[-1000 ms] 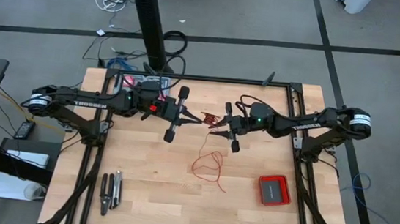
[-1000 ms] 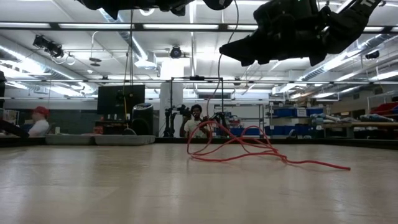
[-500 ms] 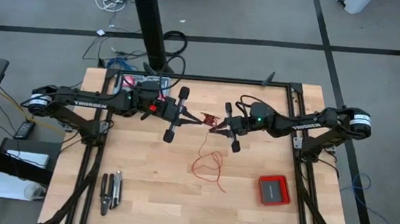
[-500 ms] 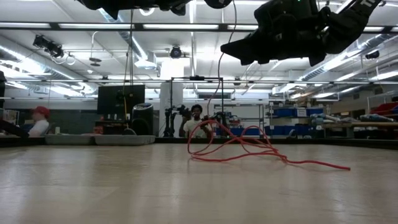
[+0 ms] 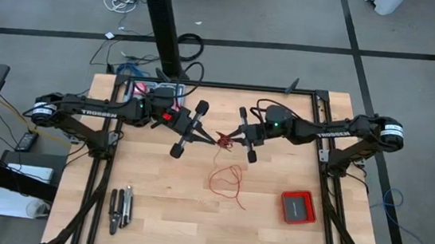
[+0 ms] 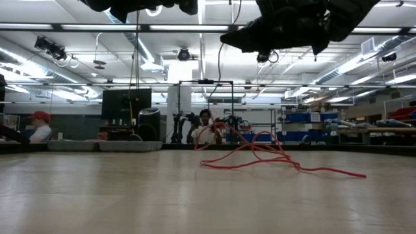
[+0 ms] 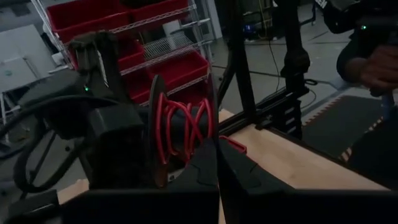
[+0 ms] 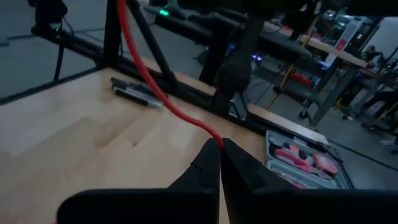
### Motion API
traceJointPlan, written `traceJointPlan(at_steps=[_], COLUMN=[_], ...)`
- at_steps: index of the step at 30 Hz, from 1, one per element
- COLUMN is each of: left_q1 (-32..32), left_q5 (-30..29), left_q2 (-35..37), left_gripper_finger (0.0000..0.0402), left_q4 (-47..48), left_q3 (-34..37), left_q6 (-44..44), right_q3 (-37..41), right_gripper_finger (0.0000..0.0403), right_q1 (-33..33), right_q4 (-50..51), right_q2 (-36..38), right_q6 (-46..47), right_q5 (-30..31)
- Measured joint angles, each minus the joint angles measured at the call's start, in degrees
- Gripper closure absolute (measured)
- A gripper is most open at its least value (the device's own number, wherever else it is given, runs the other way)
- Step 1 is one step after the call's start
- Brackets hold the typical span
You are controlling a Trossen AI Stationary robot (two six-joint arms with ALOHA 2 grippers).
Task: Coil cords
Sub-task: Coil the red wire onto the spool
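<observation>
Table (image 5: 152, 220) of pale, smooth wood planks in a black frame, seen from above; both dark arms reach in from its sides and meet near its centre, raised off the surface.

Left gripper (image 5: 214, 141), fingers clenched on a small black spool (image 7: 186, 134). In the left wrist view the spool is a thin-flanged disc with several turns of red wire already crossing its core.

Right gripper (image 5: 229, 139), just beside the spool, its fingers pinched shut on the red wire (image 8: 163, 98), which runs out in a slack curve from the closed tips in the right wrist view.

Red wire, free length (image 5: 226, 180): loose, squiggly loops lying on the wood below the grippers, with one strand rising to them. In the low view it rests as a low tangle with a tail trailing off across the table. By its look it is very thin, light and limp but springy: it should bend without resistance, yet tend to spring off the spool and snag on its own loops. The best hold is probably a light pinch close to the spool, so that each turn is laid under slight tension.

Flat red square box (image 5: 298, 207) and a dark hand tool (image 5: 118, 210) lie well apart from the work.
</observation>
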State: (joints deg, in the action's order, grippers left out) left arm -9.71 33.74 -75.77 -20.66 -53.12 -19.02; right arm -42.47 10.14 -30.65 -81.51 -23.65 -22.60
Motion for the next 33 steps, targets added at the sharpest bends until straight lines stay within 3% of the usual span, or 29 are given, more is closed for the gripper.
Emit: traceJointPlan(at_steps=[12,17,25,33], left_q1=[0.6,1.1,1.1,0.9], left_q5=[0.0,0.7,4.6,10.3], left_q2=[-0.3,-4.1,-10.9,-12.8], left_gripper_finger=[0.0401,0.0401,0.0401,0.0401], left_q4=[-4.5,-10.2,-17.7,-19.0], left_q3=[0.0,0.0,0.0,0.0], left_q6=[-0.3,0.1,4.5,7.3], right_q3=[-0.8,-1.1,-1.6,-1.6], right_gripper_finger=[0.0402,0.0402,0.0403,0.0403], right_q1=[-4.3,-4.4,-4.5,-6.3], right_q4=[-1.2,-1.3,2.3,3.5], right_q2=[0.0,0.0,0.0,1.8], right_q6=[-7.3,-9.0,-15.5,-19.3], right_q5=[16.8,23.8,24.4,27.7])
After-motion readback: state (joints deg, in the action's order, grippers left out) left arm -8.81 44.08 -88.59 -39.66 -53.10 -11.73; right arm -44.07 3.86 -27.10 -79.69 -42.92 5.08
